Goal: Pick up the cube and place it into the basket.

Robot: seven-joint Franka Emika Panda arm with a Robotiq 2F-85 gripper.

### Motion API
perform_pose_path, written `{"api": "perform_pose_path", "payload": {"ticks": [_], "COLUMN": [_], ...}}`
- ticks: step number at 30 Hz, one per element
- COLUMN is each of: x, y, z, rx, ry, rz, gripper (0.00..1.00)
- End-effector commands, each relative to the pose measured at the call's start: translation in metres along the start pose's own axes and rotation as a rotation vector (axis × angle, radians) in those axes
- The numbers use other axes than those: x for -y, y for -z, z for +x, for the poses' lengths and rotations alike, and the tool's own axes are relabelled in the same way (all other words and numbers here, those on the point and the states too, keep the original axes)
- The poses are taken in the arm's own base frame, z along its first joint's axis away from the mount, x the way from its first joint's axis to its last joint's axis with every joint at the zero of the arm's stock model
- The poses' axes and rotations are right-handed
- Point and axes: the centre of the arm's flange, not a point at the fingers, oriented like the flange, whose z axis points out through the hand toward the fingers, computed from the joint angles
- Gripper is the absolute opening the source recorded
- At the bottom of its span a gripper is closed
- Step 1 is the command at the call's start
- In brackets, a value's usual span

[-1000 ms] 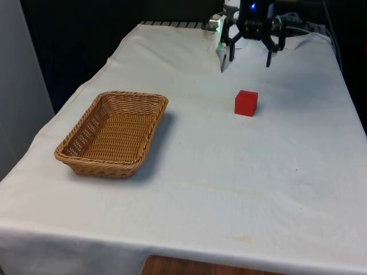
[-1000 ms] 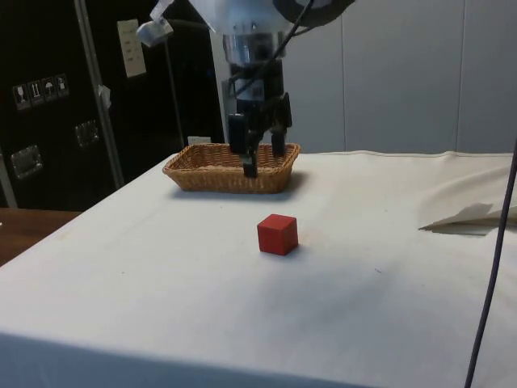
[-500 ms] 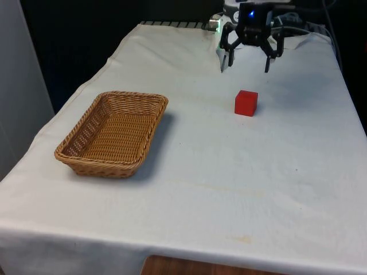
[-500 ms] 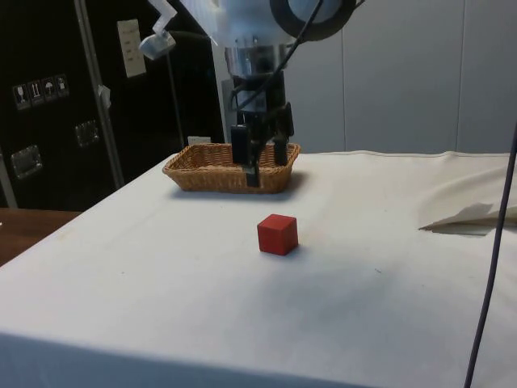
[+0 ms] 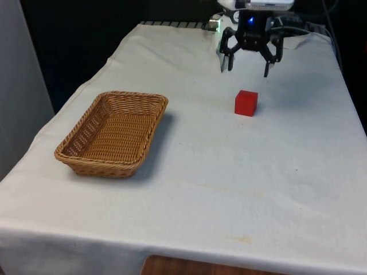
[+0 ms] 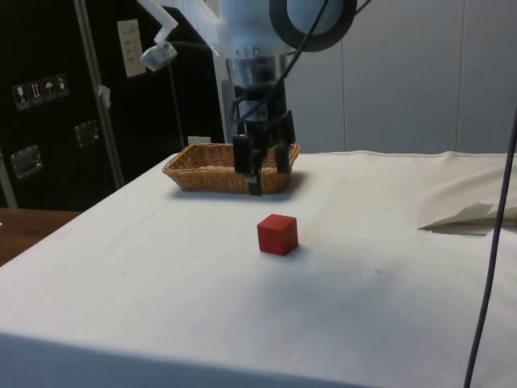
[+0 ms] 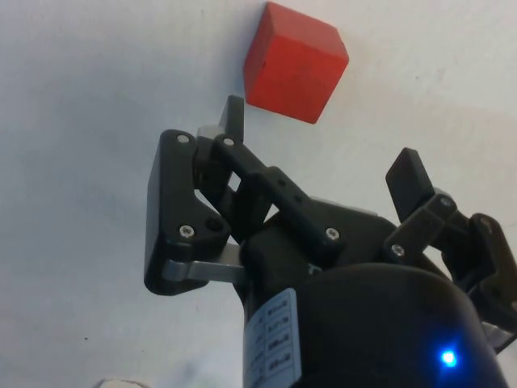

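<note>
A red cube (image 5: pixel 246 103) rests on the white cloth right of the table's middle in the front view; it also shows in the side view (image 6: pixel 278 234) and wrist view (image 7: pixel 294 62). My gripper (image 5: pixel 248 69) hangs open above the cube, nothing between its fingers; in the side view the gripper (image 6: pixel 263 176) is right above the cube. The wrist view has the gripper (image 7: pixel 319 149) short of the cube. A woven wicker basket (image 5: pixel 112 132) sits empty at the front view's left, and the basket (image 6: pixel 230 167) stands behind the gripper in the side view.
A small white and green object (image 5: pixel 219 54) stands on the cloth near the gripper at the far end. Rumpled cloth folds (image 6: pixel 472 215) lie at the side view's right. A wooden edge (image 5: pixel 195 267) peeks out under the cloth's near edge.
The gripper has come lower and a little towards the cube, staying open. Cube and basket have not moved.
</note>
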Motion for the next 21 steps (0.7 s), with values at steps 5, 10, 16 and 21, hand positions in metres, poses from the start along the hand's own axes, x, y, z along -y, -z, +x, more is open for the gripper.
{"api": "perform_pose_path", "payload": {"ticks": [5,10,16,21], "x": [0.002,0.001,0.003,0.003], "y": [-0.007,-0.012,-0.023,-0.029], "z": [0.000,0.001,-0.001,-0.002], "rx": [-0.005,-0.001,-0.006,-0.007], "ry": [-0.002,-0.002,-0.003,-0.003], "rz": [0.017,0.005,0.021,0.021], "gripper": [1.00,1.00,1.00,1.00]}}
